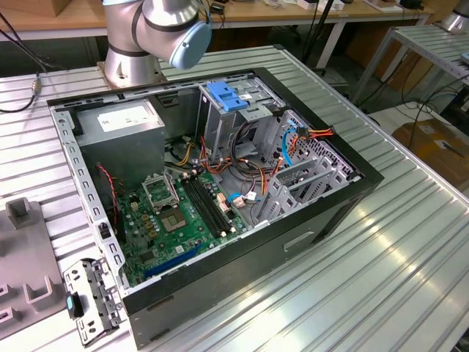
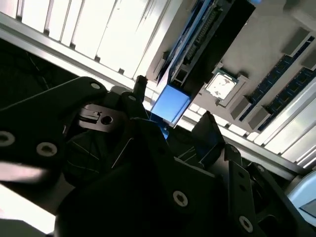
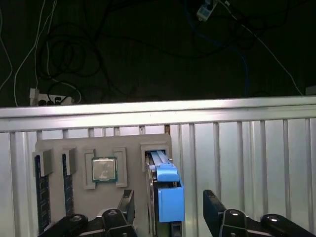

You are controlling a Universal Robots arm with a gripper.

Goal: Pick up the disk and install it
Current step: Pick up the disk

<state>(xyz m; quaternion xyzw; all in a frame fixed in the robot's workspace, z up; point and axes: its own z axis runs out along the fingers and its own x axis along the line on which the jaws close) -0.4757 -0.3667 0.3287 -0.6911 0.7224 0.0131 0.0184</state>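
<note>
The disk (image 3: pixel 163 170) stands on edge in a slot of a grey parts tray (image 3: pixel 133 148), its bright blue carrier rails facing up toward me. In the first wrist view my gripper (image 3: pixel 169 196) hangs just above it, open, with one black finger (image 3: pixel 126 205) on each side of the blue carrier and a gap to both. In the second wrist view the disk (image 2: pixel 195 44) runs away from my gripper (image 2: pixel 173 106), its blue end piece sitting between the dark fingers (image 2: pixel 207 126).
The tray also holds a processor chip (image 3: pixel 104 169) and memory sticks (image 3: pixel 42 192). The table's edge (image 3: pixel 158 116) lies just beyond it, with cables on the floor. The open computer case (image 1: pixel 322 220) has a drive cage with a blue latch (image 1: pixel 229 95) and a grey power supply (image 1: pixel 121 121).
</note>
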